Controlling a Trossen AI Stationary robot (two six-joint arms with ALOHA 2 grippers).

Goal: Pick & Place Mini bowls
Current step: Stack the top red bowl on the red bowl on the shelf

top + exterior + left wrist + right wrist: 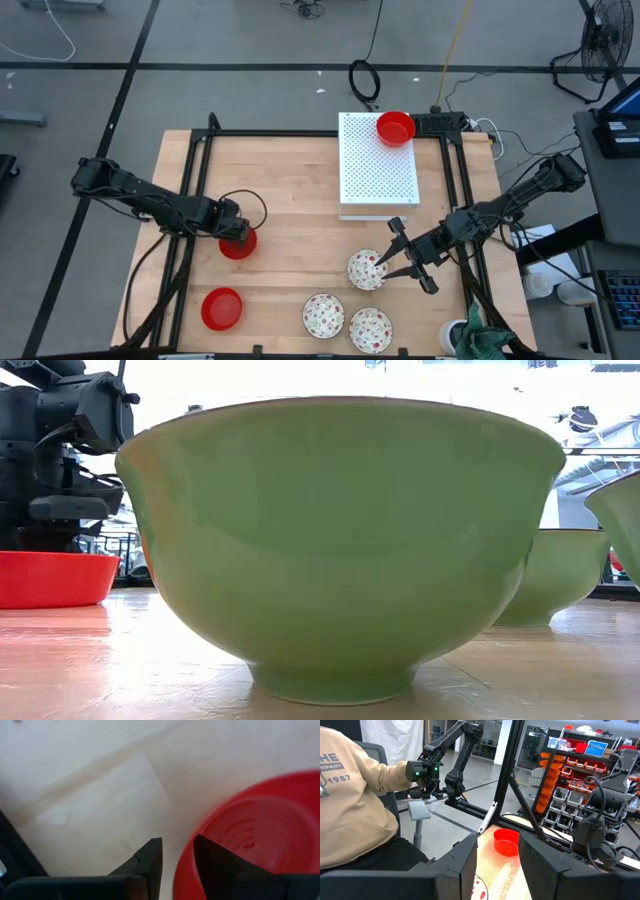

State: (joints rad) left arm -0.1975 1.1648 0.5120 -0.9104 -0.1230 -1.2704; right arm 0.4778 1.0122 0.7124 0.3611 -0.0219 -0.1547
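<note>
My left gripper (237, 233) (177, 845) is open, pointing down over a red bowl (238, 244) (50, 580) that stands on the table left of centre. Its fingers straddle the bowl's rim. My right gripper (386, 260) (497, 837) is open high above a speckled bowl (365, 271) (479, 889). Two more speckled bowls (323, 315) (371, 330) sit near the near edge and look green from outside in the low view (340, 540). A second red bowl (222, 308) lies near left. A third (395, 127) rests on the white board. My left gripper has one finger (215, 865) inside the red bowl and one outside its rim (182, 870), coming from above. Bare table shows between the outer finger and the rim. I cannot tell whether the inner finger touches the wall. My right gripper reaches high above the speckled bowl, slanting from the table's right; it does not touch the bowl.
A white perforated board (375, 185) lies at the far middle. Black frame rails (200, 200) (462, 200) run along both sides of the table. A green cloth (482, 342) sits at the near right corner. A person in a beige sweatshirt (355, 810) is at the table's near side.
</note>
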